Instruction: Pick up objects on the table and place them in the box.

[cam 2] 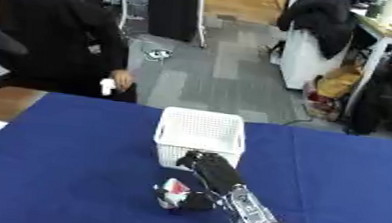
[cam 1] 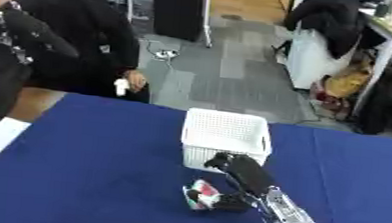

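A small crumpled packet [cam 1: 200, 194], white with red and green, lies on the blue table [cam 1: 89, 175] just in front of the white box [cam 1: 224, 131]. My right hand [cam 1: 234, 169] hangs over it near the box wall; I cannot tell whether its fingers grip anything. I judge that lifting carelessly could knock the box or let the packet slip short.

A matt blue cloth covers the table [cam 1: 98, 176]. The white basket [cam 1: 225, 131] looks like perforated plastic with a dull finish. The right hand [cam 1: 239, 169] is matt black, its forearm showing silver metal. The crumpled packet [cam 1: 202, 194], red, white and green, looks like slightly glossy wrapping.
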